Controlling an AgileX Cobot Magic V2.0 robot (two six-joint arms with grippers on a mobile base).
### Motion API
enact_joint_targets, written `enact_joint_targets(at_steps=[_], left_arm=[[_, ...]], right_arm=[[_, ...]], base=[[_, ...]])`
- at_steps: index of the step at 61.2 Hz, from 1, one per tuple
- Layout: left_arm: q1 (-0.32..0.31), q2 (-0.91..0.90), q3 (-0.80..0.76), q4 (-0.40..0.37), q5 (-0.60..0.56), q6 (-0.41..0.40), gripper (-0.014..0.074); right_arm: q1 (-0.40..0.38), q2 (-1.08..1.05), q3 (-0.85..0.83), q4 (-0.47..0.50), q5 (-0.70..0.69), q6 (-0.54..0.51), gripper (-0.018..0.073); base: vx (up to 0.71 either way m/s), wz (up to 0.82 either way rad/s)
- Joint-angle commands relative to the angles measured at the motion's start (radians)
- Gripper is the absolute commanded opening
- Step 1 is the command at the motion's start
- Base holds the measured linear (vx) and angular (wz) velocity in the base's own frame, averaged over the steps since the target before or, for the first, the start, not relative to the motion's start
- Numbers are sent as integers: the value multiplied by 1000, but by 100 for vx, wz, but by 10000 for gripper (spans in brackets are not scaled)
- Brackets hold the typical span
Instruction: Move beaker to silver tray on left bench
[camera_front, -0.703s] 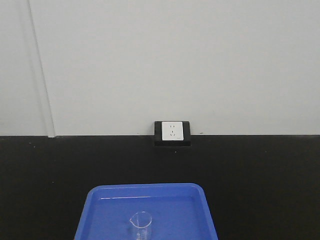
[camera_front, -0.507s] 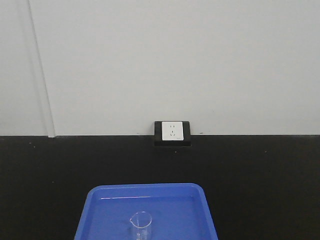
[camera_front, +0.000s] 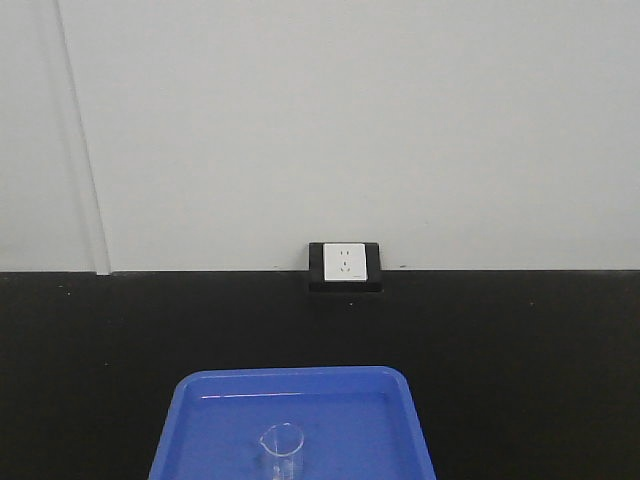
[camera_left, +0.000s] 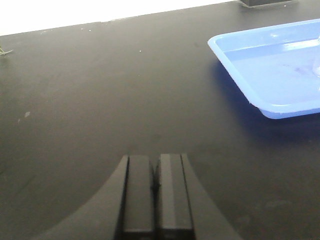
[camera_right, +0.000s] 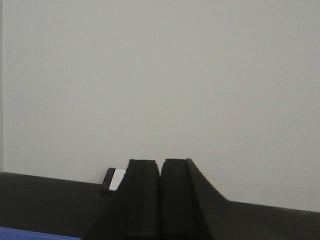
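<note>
A small clear glass beaker (camera_front: 281, 447) stands upright in a blue plastic tray (camera_front: 200, 420) at the bottom middle of the front view, on a matte black bench (camera_front: 90, 370). In the left wrist view only a sliver of the beaker (camera_left: 317, 64) shows at the right edge, inside the blue tray (camera_left: 280, 107). My left gripper (camera_left: 155, 159) is shut and empty, low over the black worktop, left of and nearer than the tray. My right gripper (camera_right: 160, 162) is shut and empty, raised and facing the wall. The silver tray is out of view.
A white wall socket in a black frame (camera_front: 345, 264) sits where the pale wall meets the bench's black back panel; it shows partly behind the right fingers, as the socket (camera_right: 116, 180). A blue tray corner (camera_right: 30, 234) peeks in at the bottom left.
</note>
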Motion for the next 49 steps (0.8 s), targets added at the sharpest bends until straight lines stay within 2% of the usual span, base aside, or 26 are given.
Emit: enact_joint_targets(at_steps=[1, 15, 25, 34, 42, 46, 49], left_arm=[[-7, -7, 20, -3, -75, -2, 1], [-7, -7, 20, -3, -75, -2, 1], [-7, -7, 20, -3, -75, -2, 1], [-7, -7, 20, -3, -75, -2, 1], [-7, -7, 20, -3, -75, -2, 1], [-7, -7, 20, -3, -75, -2, 1], [-7, -7, 20, -3, -75, -2, 1]], right_arm=[[-5, 159, -115, 2, -65, 8, -11], [-5, 369, -162, 1, -106, 15, 4], [-5, 429, -162, 1, -102, 55, 104], [-5, 461, -162, 1, -109, 55, 320], [-5, 490, -162, 1, -136, 50, 595], [-5, 491, -162, 3, -160, 55, 696], [2, 487, -162, 3, -178, 74, 728]], base=[[0, 0], [0, 0], [0, 0], [0, 0], [0, 0], [0, 0], [0, 0]])
